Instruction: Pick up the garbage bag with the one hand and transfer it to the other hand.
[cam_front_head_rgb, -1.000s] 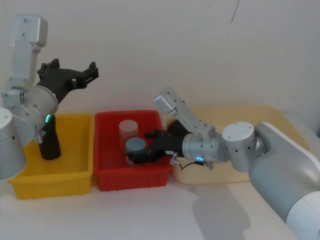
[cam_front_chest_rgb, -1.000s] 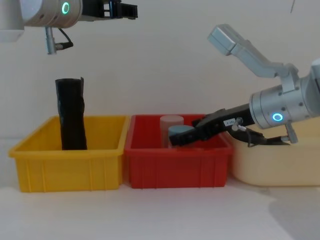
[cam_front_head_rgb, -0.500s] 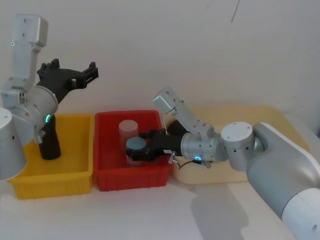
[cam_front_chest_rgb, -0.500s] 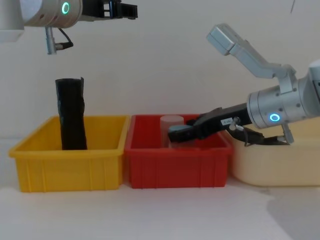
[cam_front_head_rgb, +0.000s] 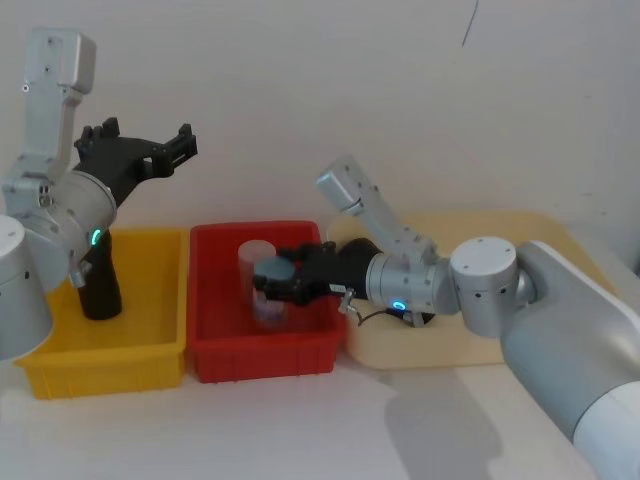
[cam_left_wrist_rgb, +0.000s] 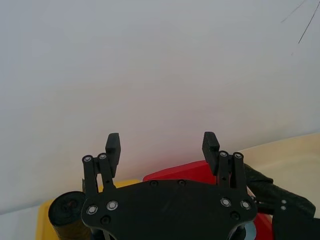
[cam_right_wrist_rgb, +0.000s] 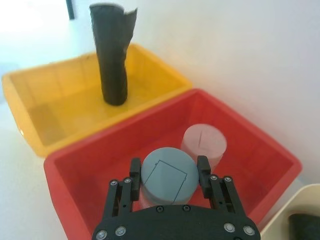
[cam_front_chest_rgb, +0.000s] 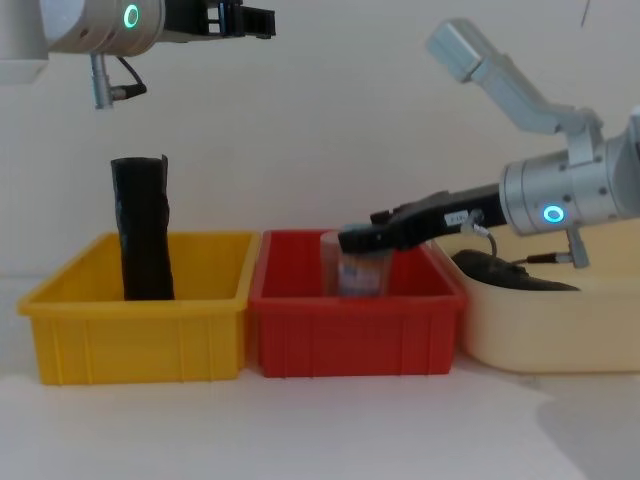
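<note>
The right gripper is over the red bin, fingers closed on the blue-capped jar and holding it raised above the bin floor, beside a pale cylinder; this grasp is on a jar, not on the task's roll. The left gripper hangs high above the yellow bin at the left, fingers spread wide and empty, seemingly waiting. In that bin a black roll stands upright, long axis vertical, its ragged top pointing up. Another dark object lies low in the beige tub at the right; whether it is the garbage bag I cannot tell.
</note>
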